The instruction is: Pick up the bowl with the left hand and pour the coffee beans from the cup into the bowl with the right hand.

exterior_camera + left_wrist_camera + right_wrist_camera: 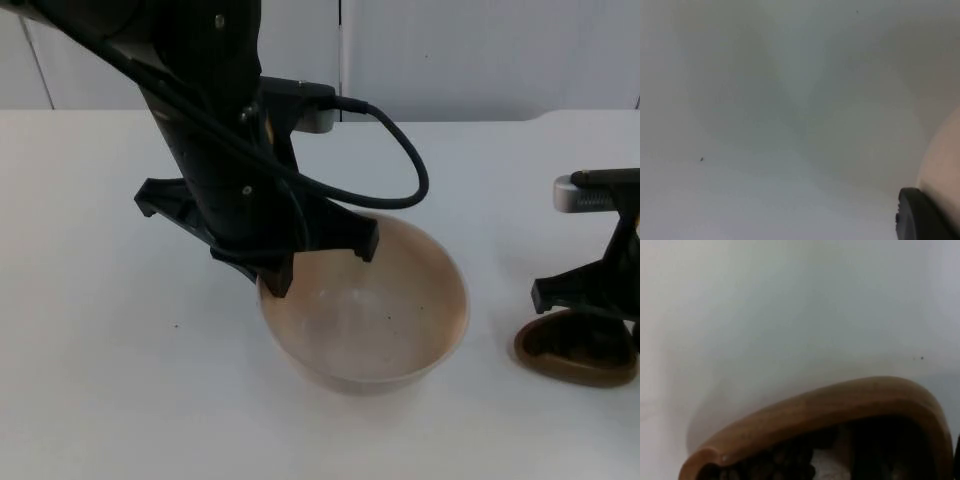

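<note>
Bowl: you see the pale bowl (pixel 380 320) in the middle of the white table (pixel 90 300). It is open side up and looks empty but for a few tiny dark specks.
Left gripper: your left gripper (pixel 318 262) is at the bowl's back left rim. One finger (pixel 278 272) is outside the rim and the other is just inside, so it looks closed on the rim. In the left wrist view, a black fingertip (pixel 920 215) sits right beside the pale bowl wall (pixel 945 165).
Cup: the brown cup (pixel 575 352) is at the right side of the table, well apart from the bowl.
Beans: in the right wrist view you see dark coffee beans (pixel 785 462) inside the cup (pixel 840 405).
Right gripper: your right gripper (pixel 590 312) is right over the cup. You cannot tell if it is holding it.
</note>
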Available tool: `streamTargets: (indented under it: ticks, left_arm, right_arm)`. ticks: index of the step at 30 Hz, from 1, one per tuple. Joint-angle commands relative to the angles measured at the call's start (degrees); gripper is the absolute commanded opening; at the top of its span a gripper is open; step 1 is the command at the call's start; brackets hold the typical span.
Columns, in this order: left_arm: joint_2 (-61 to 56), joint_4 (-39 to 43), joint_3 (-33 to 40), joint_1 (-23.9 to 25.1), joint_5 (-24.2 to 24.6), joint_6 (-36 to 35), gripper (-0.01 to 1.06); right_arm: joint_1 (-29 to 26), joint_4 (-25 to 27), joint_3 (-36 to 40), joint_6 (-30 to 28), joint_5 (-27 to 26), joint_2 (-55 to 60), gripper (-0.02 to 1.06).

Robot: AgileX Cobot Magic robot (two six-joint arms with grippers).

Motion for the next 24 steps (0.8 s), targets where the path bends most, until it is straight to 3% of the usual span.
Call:
streamTargets:
  ticks: [1,6,10,12,24]
  left_arm:
    - [-0.17,-0.14,-0.32,-0.32,-0.54,-0.49,0.00]
    - [-0.17,-0.14,-0.32,-0.32,-0.54,-0.49,0.00]
    - [-0.17,-0.14,-0.32,-0.32,-0.54,-0.49,0.00]
    - [-0.17,-0.14,-0.32,-0.32,-0.54,-0.49,0.00]
    - [-0.17,-0.14,-0.32,-0.32,-0.54,-0.49,0.00]
  right_arm:
    - [-0.24,-0.77,0.39,0.13,0.89,0.88,0.37]
    - [-0.24,-0.77,0.39,0.13,0.89,0.88,0.24]
    - [-0.24,-0.77,0.39,0.13,0.89,0.88,0.04]
    - [-0.24,-0.77,0.39,0.13,0.89,0.88,0.00]
    - [-0.24,-0.53,0.39,-1.29,2.43,-5.17,0.00]
